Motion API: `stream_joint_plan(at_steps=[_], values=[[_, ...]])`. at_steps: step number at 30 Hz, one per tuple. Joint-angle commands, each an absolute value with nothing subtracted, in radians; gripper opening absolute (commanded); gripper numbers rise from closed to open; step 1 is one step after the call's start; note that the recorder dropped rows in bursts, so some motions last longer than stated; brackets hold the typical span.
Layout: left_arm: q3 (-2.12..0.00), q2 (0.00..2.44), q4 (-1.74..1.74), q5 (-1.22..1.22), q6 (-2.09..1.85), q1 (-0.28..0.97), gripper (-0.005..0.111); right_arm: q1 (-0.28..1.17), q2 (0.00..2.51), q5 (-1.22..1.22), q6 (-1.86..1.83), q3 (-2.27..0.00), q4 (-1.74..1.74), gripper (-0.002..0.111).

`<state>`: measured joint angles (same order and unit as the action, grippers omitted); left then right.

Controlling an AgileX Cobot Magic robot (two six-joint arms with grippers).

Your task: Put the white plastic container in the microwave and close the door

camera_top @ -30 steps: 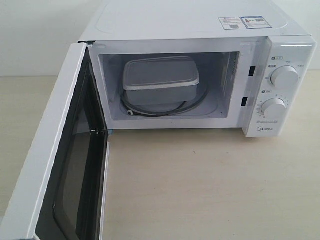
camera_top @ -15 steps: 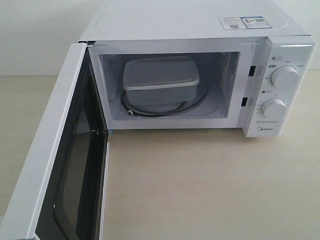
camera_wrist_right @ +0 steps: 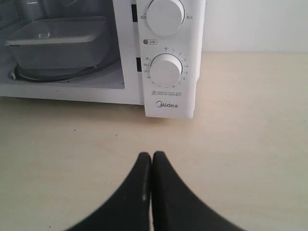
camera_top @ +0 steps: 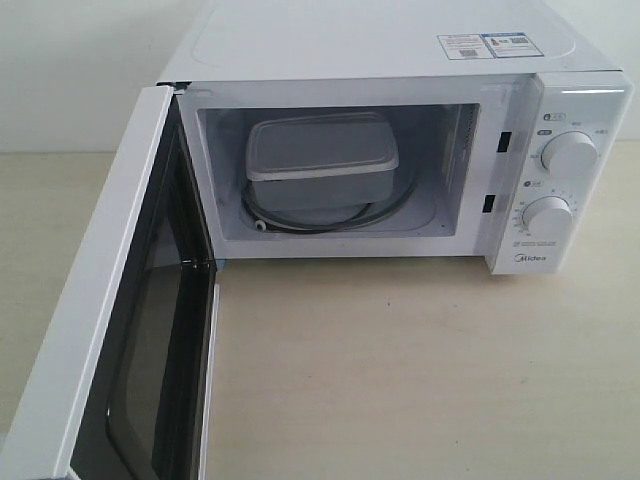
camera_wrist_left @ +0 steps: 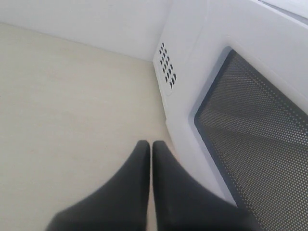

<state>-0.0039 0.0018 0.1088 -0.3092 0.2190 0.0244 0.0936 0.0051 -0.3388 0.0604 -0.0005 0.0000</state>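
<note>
Exterior view: a shallow, rectangular, translucent white plastic container (camera_top: 320,160) with rounded corners and a flat rimmed lid sits inside the cavity of a boxy white countertop microwave (camera_top: 380,40), towards the back and left of the opening. A thin dark ring (camera_top: 300,222) curves round its base on the cavity floor. The side-hinged white door (camera_top: 100,330) stands wide open, swung out to the left of this view, its dark window glossy on the inner face. Two smooth round white dials (camera_top: 568,154) sit one above the other on the control panel, and printed stickers (camera_top: 490,45) lie on the flat top. The pale, matt wood-grain surface (camera_top: 400,370) carries the appliance.

From the left wrist, my left fingers (camera_wrist_left: 149,150), black and smooth, are pressed together with nothing between them, just beside the door's outer face; its window shows a fine perforated mesh (camera_wrist_left: 260,125), and small vent holes (camera_wrist_left: 167,65) dot the cabinet side.

From the right wrist, my right fingers (camera_wrist_right: 150,161) are likewise closed and empty, over the surface in front of the panel bearing the "Midea" logo (camera_wrist_right: 168,105).
</note>
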Motion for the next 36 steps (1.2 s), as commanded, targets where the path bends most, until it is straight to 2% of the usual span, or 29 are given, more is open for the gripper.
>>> stream_joint_plan(at_steps=[1, 30, 36], values=[[0.0, 0.0, 0.115, -0.307, 0.218, 0.022, 0.004, 0.09, 0.0, -0.34, 0.069, 0.0, -0.012, 0.0], [-0.002, 0.0, 0.047, -0.308, 0.153, 0.022, 0.004, 0.09, 0.0, -0.34, 0.069, 0.0, -0.012, 0.0], [-0.248, 0.0, 0.04, -0.335, 0.148, 0.022, 0.004, 0.09, 0.0, -0.34, 0.069, 0.0, -0.012, 0.0]])
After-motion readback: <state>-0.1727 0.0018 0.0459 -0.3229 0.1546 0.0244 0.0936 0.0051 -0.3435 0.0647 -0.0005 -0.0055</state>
